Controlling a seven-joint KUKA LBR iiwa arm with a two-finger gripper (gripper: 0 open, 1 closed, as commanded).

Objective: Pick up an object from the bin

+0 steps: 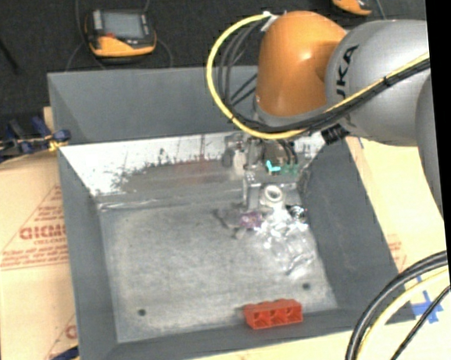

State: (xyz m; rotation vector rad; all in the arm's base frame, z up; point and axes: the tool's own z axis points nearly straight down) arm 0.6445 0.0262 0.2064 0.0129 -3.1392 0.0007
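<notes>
My gripper (251,200) hangs low over the back right part of the bin floor, under the orange wrist cover. Right below it lies a small purple thing (250,222), partly hidden by the gripper. Whether the gripper touches it I cannot tell. A crumpled clear plastic piece (290,244) with a white ring-like part at its top lies just right of the gripper and reaches toward the bin's middle right.
A red toy brick (273,314) with three studs lies flat by the front wall, right of centre. The arm comes in over the bin's back right corner.
</notes>
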